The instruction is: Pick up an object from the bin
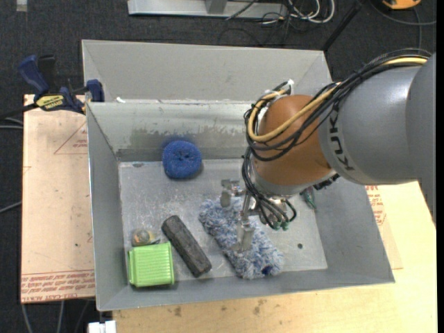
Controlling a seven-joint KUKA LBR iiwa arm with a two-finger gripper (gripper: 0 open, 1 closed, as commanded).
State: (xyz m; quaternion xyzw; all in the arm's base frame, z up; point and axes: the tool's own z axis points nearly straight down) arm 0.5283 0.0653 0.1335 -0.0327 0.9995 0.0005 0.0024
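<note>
My gripper (236,217) reaches down in the middle of the bin, below the orange cover. It is open, with its two metal fingers (244,236) standing apart. The fingertips are down on a shaggy blue-and-white cloth (255,254) that lies crumpled on the bin floor toward the front. One finger rests near the cloth's upper left end and the other on its middle. I cannot tell whether any of the cloth is pinched. A dark grey bar (186,245) lies slantwise just left of the cloth.
A blue woolly ball (182,159) sits at the back wall on the left. A green ribbed box (150,265) and a small round brownish thing (143,237) lie in the front left corner. A small green bit (308,200) peeks out beside the arm.
</note>
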